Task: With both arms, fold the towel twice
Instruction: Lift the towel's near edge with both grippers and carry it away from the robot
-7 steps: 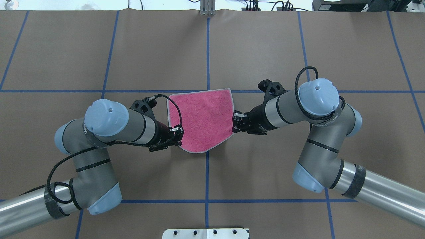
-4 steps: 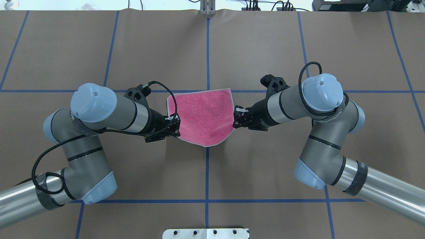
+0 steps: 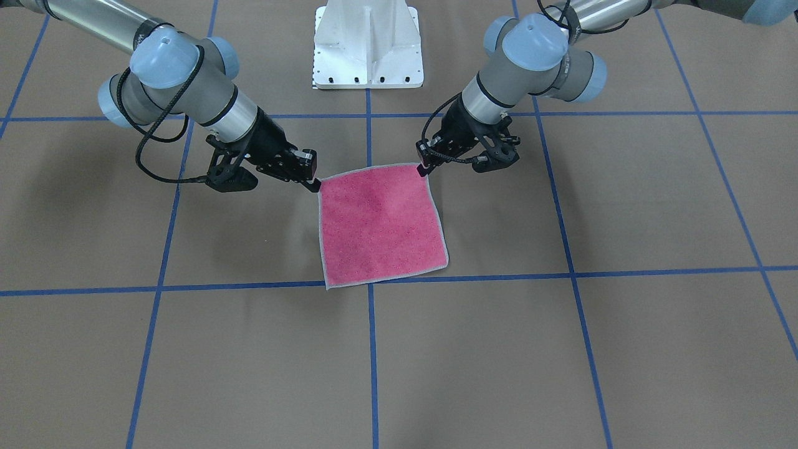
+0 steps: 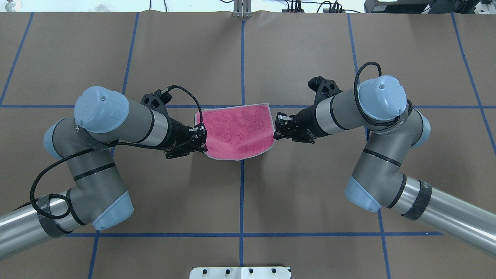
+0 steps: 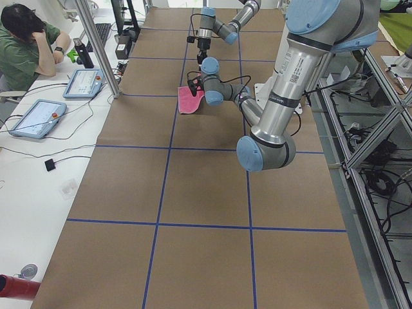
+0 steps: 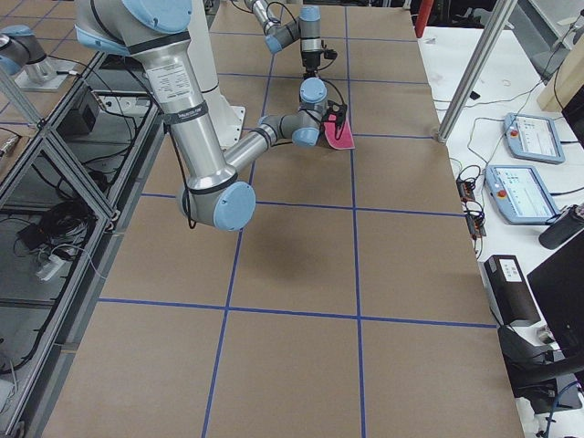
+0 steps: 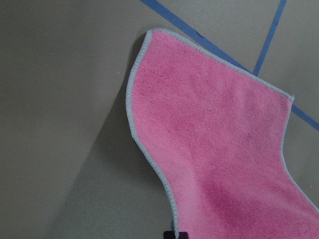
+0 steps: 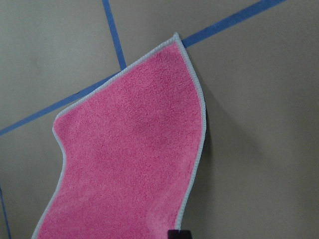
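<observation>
Towel [image 4: 237, 131] lies pink face up, its far edge along the blue tape line [image 4: 445, 106], its near edge lifted and sagging. The left gripper [image 4: 201, 142] and right gripper [image 4: 276, 131] each pinch a near corner of the towel, and both have carried those corners closer to the tape line than a second ago, so less pink shows from overhead

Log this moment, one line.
left gripper: shut on towel corner | right gripper: same | robot-side edge raised, far edge on table | unfolded
</observation>
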Robot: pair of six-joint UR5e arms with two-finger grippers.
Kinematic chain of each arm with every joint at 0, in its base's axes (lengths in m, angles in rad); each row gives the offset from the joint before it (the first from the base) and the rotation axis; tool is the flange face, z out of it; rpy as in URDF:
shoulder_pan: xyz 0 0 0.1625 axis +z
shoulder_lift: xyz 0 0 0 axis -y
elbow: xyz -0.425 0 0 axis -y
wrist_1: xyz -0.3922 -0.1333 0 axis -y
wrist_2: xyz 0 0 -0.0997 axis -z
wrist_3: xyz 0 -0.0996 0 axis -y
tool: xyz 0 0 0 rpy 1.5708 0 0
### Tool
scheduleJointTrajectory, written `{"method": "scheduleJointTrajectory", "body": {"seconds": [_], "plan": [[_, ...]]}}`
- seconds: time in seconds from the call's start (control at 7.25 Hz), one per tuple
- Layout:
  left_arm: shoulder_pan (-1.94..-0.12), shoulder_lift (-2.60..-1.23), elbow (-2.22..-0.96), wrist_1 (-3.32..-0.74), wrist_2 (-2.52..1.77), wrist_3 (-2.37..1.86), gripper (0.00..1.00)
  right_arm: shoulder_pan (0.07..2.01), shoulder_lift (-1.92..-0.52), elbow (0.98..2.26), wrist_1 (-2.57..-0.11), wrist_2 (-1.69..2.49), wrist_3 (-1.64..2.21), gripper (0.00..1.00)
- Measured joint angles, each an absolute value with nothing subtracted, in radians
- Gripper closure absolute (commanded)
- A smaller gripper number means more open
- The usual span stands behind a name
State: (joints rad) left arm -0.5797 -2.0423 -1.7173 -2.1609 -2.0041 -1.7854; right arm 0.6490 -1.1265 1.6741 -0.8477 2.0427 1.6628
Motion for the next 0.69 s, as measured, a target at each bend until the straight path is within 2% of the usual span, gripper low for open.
{"method": "scheduleJointTrajectory", "body": {"seconds": [0.69], "plan": [[-0.618,-2.051,-1.679,-2.164,-2.002,-1.786,1.0,0.653,-1.085,1.615,-0.847,2.015,1.74,1.0]]}}
